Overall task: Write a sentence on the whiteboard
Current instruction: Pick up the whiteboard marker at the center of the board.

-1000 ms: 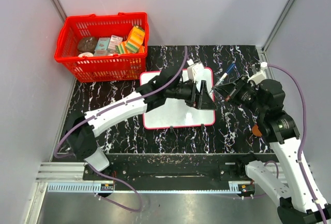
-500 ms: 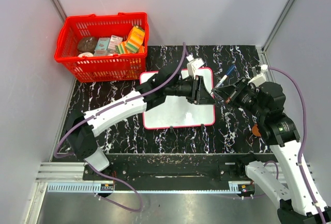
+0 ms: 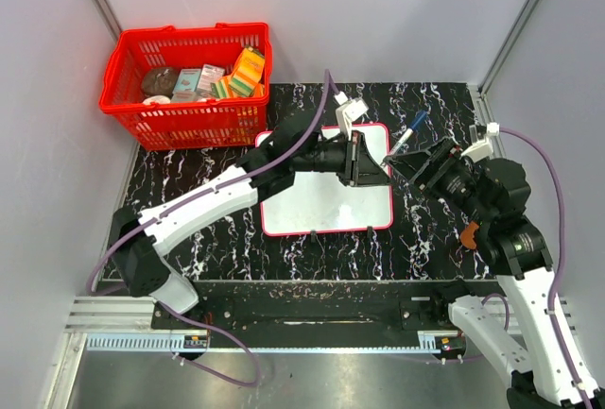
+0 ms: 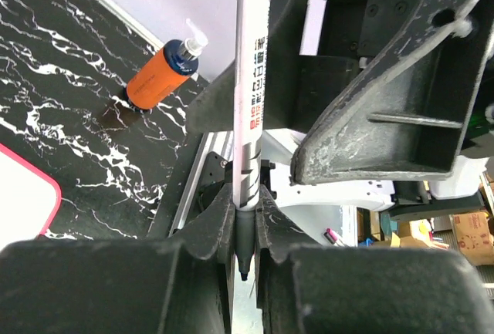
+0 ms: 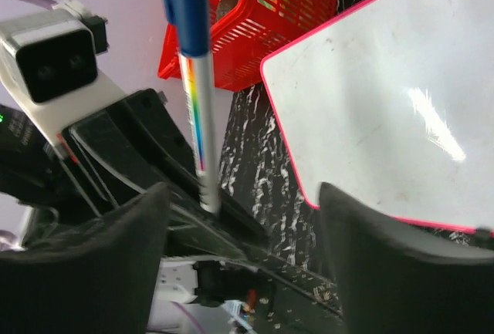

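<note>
Grey-walled cell; black marble-pattern tabletop [image 3: 189,168], white veining.

Flat white whiteboard in thin red rounded frame [image 3: 317,211]: tabletop centre, no sentence visible on it.

Slim white-barrelled marker with blue end [image 4: 248,102]: clamped near its dark tip by left gripper [image 4: 245,222], jaws pressed tight on barrel. Long axis from above board's right edge toward tabletop's far right corner.

Right gripper [image 5: 245,195]: just beside, jaws apart either side of barrel, not touching.

Board below and left of clamped tip; left arm nearer, probably the writing arm.

Barrel print: black characters, illegible; rainbow stripe.

Red plastic basket [image 3: 128,111]: far left corner, packet labels unreadable.

Orange pump bottle [image 4: 158,79]: toward right edge.
</note>
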